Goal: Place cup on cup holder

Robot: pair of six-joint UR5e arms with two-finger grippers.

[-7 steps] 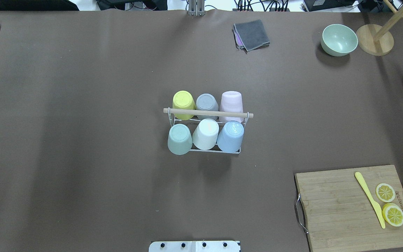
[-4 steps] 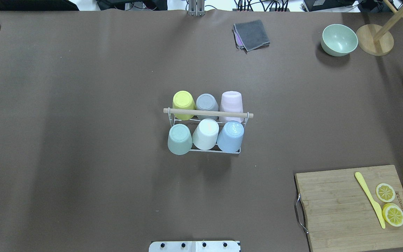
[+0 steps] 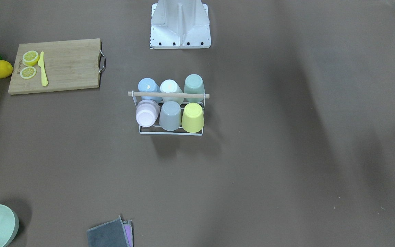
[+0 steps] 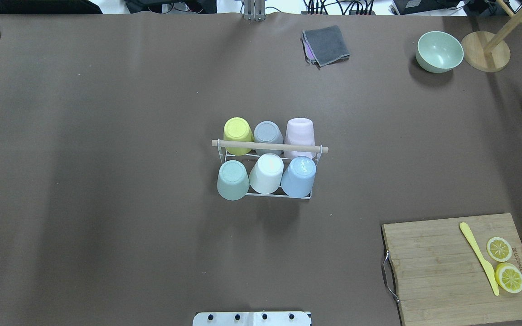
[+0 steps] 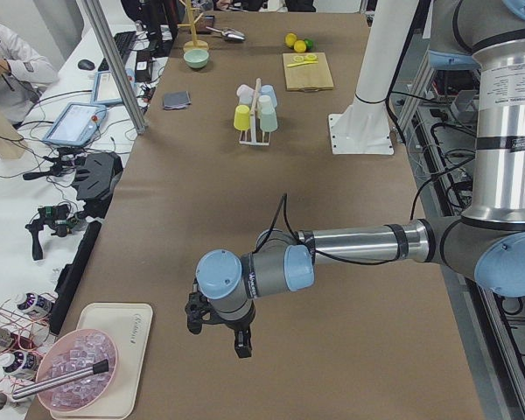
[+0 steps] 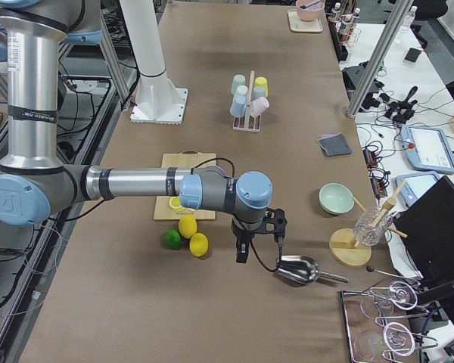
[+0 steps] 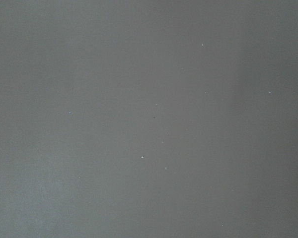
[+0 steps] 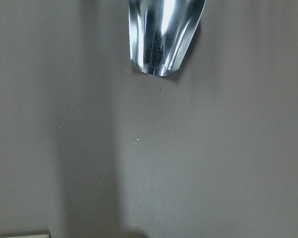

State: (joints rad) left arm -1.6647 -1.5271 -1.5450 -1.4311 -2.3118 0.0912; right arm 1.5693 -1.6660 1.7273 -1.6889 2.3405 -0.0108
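Your holder (image 4: 270, 146) carries six cups (image 4: 266, 173), apparently all upended; left gripper (image 5: 217, 337) and right gripper (image 6: 259, 253) hang far off. Both are open.

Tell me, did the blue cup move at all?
No. The blue cup sits where it was, on the cup holder, just as near the cutting board.

Robot lab; teach pendants (image 6: 427, 146), cables (image 4: 320, 5).

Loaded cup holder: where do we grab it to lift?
The wooden rod handle, at its middle, from straight above, jaws closing across the rod. It runs level over the top between the two rows of cups, which block both long sides of the cup holder.
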